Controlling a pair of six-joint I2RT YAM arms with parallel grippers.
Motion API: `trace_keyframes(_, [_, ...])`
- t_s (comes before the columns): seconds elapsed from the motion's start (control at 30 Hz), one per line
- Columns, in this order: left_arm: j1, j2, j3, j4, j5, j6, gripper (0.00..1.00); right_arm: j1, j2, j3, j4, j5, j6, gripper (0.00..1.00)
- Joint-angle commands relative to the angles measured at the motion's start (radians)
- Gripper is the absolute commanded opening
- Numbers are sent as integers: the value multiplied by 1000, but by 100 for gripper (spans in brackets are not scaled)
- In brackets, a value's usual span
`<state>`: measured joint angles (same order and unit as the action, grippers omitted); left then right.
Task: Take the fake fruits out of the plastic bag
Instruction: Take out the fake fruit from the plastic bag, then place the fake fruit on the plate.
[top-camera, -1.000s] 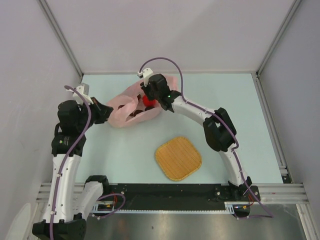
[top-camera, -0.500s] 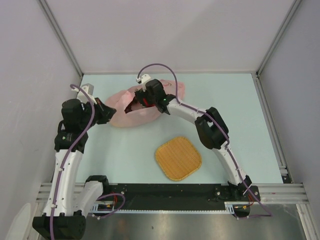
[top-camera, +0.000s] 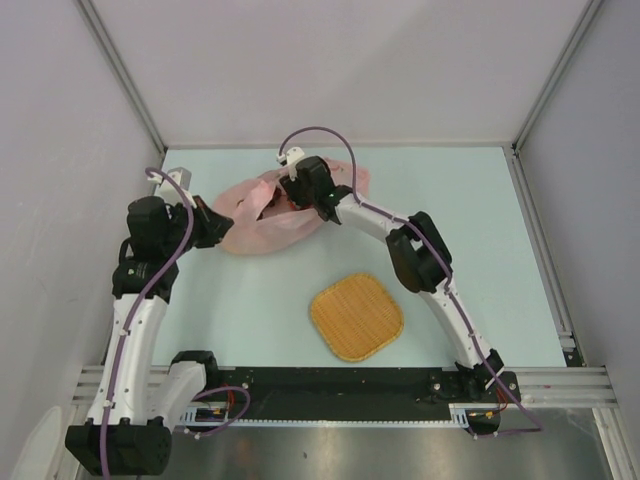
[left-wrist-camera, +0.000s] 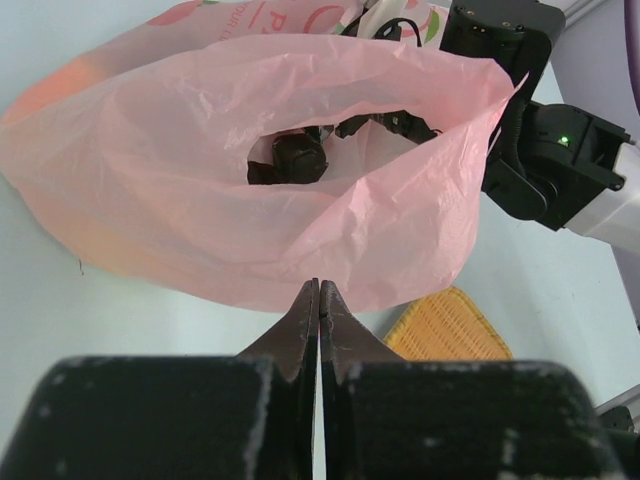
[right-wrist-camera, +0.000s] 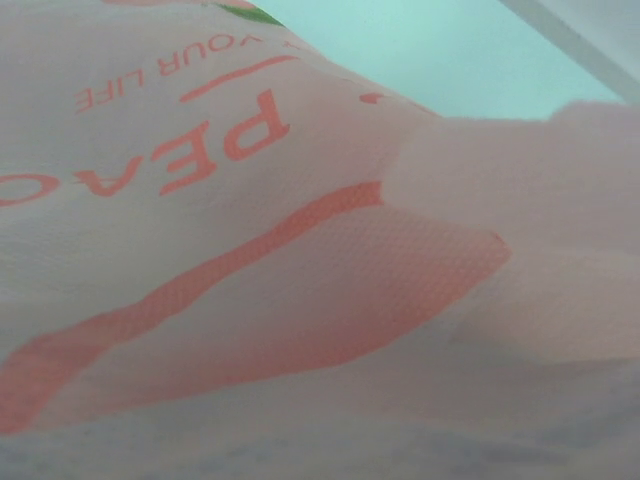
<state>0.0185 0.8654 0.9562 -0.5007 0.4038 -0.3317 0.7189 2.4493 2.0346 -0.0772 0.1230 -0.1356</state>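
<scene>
A square woven tray (top-camera: 357, 316) of orange-tan straw lies flat at lower centre of the top view, on a pale blue-green table (top-camera: 480, 230). Its corner (left-wrist-camera: 445, 325) shows at lower right of the left wrist view. Plain grey walls (top-camera: 330, 60) enclose the table. A black strip (top-camera: 330, 380) runs along the bottom edge.

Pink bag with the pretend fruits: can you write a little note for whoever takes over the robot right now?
Left gripper: shut, holding nothing, in the air above the near rim of the plastic bag.
Right gripper: inside the bag's mouth; whether it is open or shut cannot be told.
Fruits: a red fruit and dark ones show inside the bag; any others are hidden.
Done: no fruit shows outside the bag.
Left: lift every fruit out. The woven tray lies nearby on the table.
</scene>
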Motion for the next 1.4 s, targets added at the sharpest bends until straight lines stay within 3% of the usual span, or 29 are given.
trace_keyframes(0.0, [9,-2,-17,50,10,2,0,-1,-113,3,25,-60,-45,19])
trace_keyframes(0.23, [9,-37,-46,74,13,-12,0,16,-332,-125,-6,-151,-35,8])
trace_keyframes(0.5, [9,-81,-62,94,18,-24,0,53,-568,-303,-58,-215,-48,7])
trace_keyframes(0.63, [9,-100,-66,114,21,-33,0,99,-728,-483,-108,-230,-110,8])
trace_keyframes(0.9, [8,-140,-89,203,35,-26,0,200,-1129,-908,-180,-88,-395,6])
trace_keyframes(1.03, [9,-126,-97,237,61,-24,1,221,-1217,-1046,-197,-46,-501,6])
trace_keyframes(1.13, [9,-111,-115,269,147,-26,8,244,-1239,-1145,-168,-8,-591,5])
trace_keyframes(1.23, [9,-112,-151,315,240,-36,18,257,-1228,-1240,-72,30,-636,3])
trace_keyframes(1.37, [9,-121,-158,301,241,-30,22,280,-1161,-1307,45,84,-661,3])
